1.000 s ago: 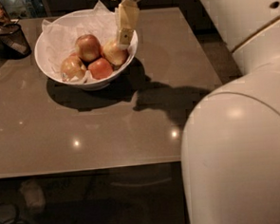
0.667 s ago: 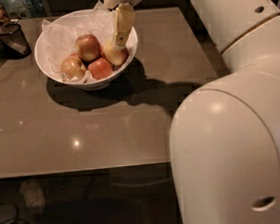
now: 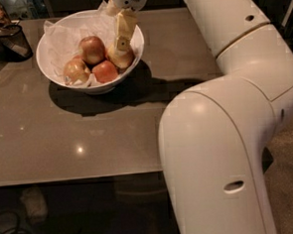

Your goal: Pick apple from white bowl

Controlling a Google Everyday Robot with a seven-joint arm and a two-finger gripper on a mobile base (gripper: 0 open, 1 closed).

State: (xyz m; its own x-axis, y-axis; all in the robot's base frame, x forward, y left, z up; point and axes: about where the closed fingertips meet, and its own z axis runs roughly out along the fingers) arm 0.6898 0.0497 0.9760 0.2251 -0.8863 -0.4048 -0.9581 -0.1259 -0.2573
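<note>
Tabletop point(image 3: 88, 137): jaws apparently atop apple point(image 3: 123, 59)

Pincer point(image 3: 121, 43) inside white bowl point(image 3: 85, 88) at apple point(image 3: 119, 57); three other apples point(image 3: 92, 49) close alongside; rim point(image 3: 141, 40) near

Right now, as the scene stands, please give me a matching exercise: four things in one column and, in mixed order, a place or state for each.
Things:
1. gripper
2. pale apple
3. bowl
4. mesh cup

Places or states:
a. at the far left of the table
b. lined with crumpled white paper
c. at the right side inside the bowl, just under the gripper
d. reaching down into the bowl from above

Pairs: 1-d, 2-c, 3-b, 4-a
</note>
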